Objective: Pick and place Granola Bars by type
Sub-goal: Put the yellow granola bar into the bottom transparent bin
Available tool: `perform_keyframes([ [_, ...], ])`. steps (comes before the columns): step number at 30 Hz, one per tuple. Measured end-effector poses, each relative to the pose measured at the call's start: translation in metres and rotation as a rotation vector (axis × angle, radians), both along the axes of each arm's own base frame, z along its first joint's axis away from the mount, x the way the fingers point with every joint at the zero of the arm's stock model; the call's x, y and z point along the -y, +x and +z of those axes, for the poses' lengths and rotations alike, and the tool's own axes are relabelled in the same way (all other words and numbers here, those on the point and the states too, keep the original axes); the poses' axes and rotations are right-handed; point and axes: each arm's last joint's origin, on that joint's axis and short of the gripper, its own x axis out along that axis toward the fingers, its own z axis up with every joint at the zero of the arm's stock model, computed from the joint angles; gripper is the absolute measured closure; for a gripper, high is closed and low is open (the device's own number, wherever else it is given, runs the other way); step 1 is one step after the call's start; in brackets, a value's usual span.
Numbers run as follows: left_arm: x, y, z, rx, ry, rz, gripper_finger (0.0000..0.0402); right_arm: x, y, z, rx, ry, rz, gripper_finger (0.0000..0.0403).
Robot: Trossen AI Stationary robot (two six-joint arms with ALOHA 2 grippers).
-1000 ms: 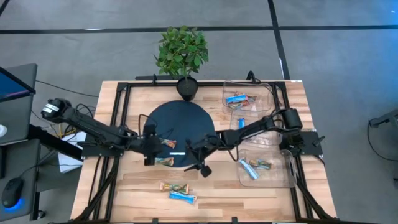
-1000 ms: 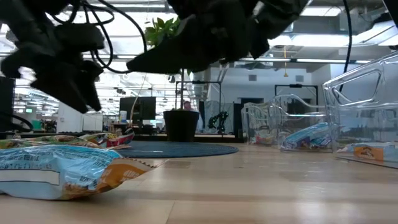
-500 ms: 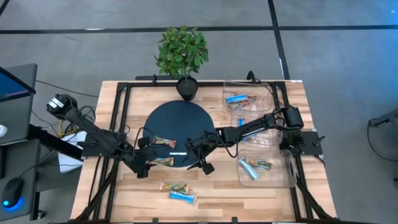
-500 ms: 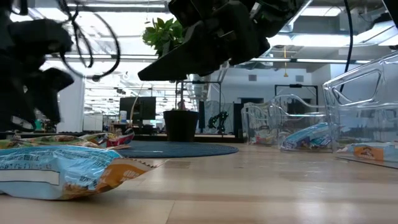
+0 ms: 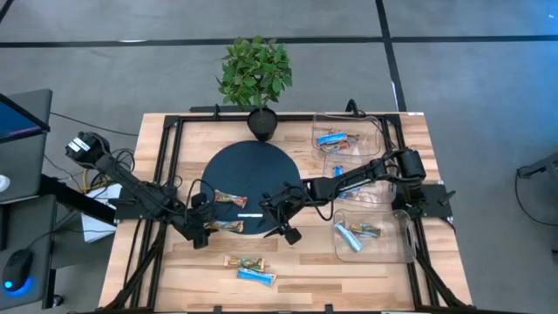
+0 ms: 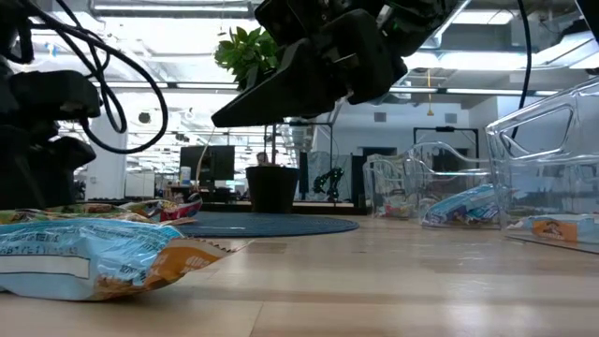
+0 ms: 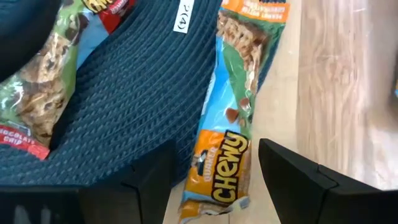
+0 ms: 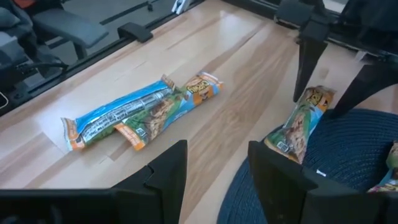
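Where mat [image 7: 124, 93] ends — Chewy bar [image 7: 231, 124], green-orange wrapper, lying flat.

Open-plan office: monitors [image 6: 208, 161], ceiling lights [image 6: 168, 86]

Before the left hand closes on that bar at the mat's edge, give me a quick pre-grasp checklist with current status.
1. Left hand open: ok, fingers spread.
2. Bar between the left fingers: ok, its orange end lies in the gap, half on the dark mat, half on the wooden table.
3. Neighbouring bar out of the grasp: ok, it lies off to one side on the mat.
4. Right hand clear of the left: ok, it hovers above the mat's edge, apart.
5. Right hand empty: ok, nothing between its fingers.
6. Left fingers low enough to grip: ok, down beside the bar.
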Motion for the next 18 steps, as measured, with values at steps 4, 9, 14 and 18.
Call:
perform_keyframes([
  [4,-0.0005,0.0001,-0.0019,-0.001,0.025,-0.003,0.0192,0.0001,-0.0009,-0.0013,-0.016,-0.003,0.000,0.0239],
  [9,0.0001,0.0013,-0.0039,-0.004,0.053,-0.028,0.0243,0.0004,-0.0016,-0.0024,-0.026,-0.010,0.002,0.0239],
  [14,0.0014,0.0034,-0.0024,0.023,0.066,-0.058,0.0289,0.0005,-0.0026,-0.0037,-0.036,-0.019,0.007,0.0239],
  [18,0.0027,0.0090,0.0016,0.091,0.087,-0.094,0.0291,0.0006,-0.0029,-0.0041,-0.042,-0.020,0.007,0.0239],
])
